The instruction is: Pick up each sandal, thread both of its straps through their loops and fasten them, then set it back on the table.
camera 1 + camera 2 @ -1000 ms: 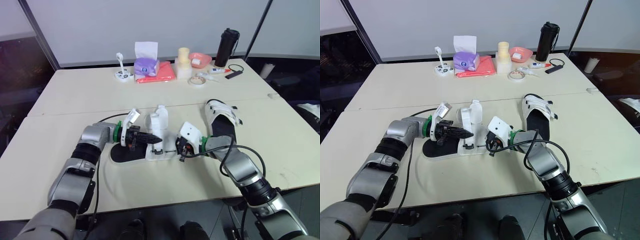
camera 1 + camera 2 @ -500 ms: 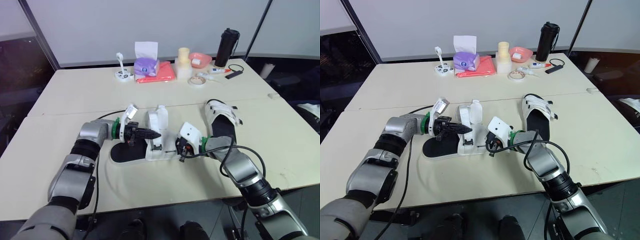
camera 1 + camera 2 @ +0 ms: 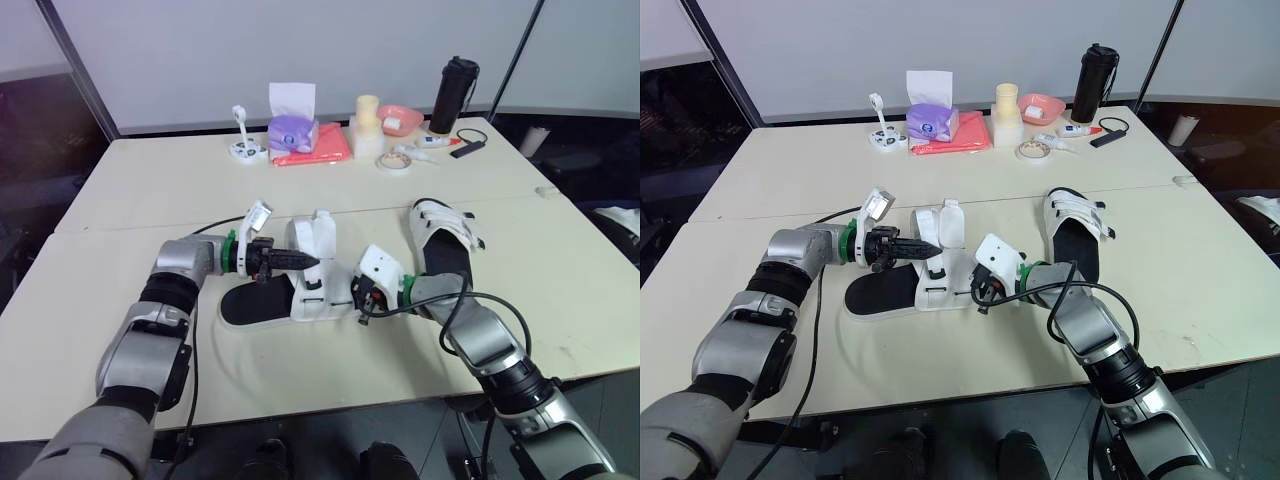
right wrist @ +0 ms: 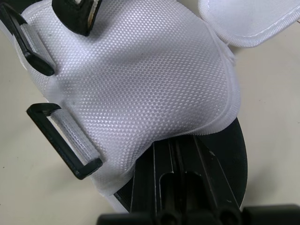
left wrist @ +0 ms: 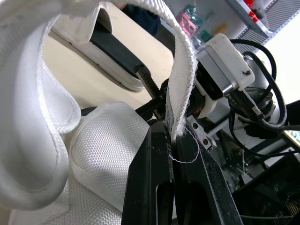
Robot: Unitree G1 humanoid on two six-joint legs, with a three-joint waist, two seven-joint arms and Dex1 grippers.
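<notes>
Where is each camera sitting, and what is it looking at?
Left eye view: on the head, looking forward and down at the table; both arms show.
Right eye view: beside it, same scene, same arms.
Left wrist view: on that wrist, looking along the left gripper, pinching a white strap.
Right wrist view: on that wrist, looking along the right gripper at white mesh of the near sandal.
Shared: both wrist views see that sandal.

An unfastened sandal [image 3: 312, 293] lies flat mid-table, a second sandal [image 3: 445, 245] to its right.
</notes>
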